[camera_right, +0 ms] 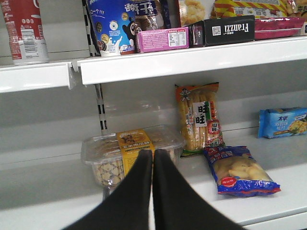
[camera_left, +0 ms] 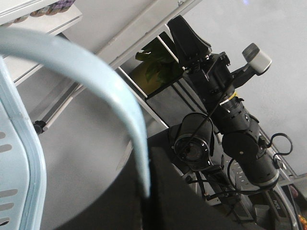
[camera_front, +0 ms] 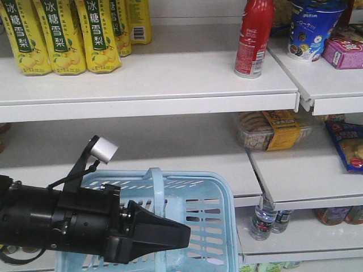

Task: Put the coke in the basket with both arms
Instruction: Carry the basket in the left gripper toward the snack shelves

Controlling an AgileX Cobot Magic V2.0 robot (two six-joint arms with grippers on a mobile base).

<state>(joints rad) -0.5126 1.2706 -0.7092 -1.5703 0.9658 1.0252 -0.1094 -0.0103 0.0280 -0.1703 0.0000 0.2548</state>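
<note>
Your left gripper (camera_front: 178, 232) is clamped on the hoop handle (camera_left: 108, 84) of the light-blue basket (camera_front: 224, 212). In the left wrist view the handle curves down into the seam between the dark fingers. The basket sits low in the front view, before the lower shelves.

The coke (camera_front: 253, 37) stands upright on the upper shelf (camera_front: 170, 79), near that board's right end. It is well apart from the yellow pear-drink bottles (camera_front: 57, 37) at the left, and it is above and to the right of the basket.

Your right gripper (camera_right: 152, 155) has its fingers pressed together with nothing between them. It points at a clear tub of biscuits (camera_right: 127, 155) on the middle shelf. From its camera you see the coke at the upper left, one shelf higher, untouched.
</note>
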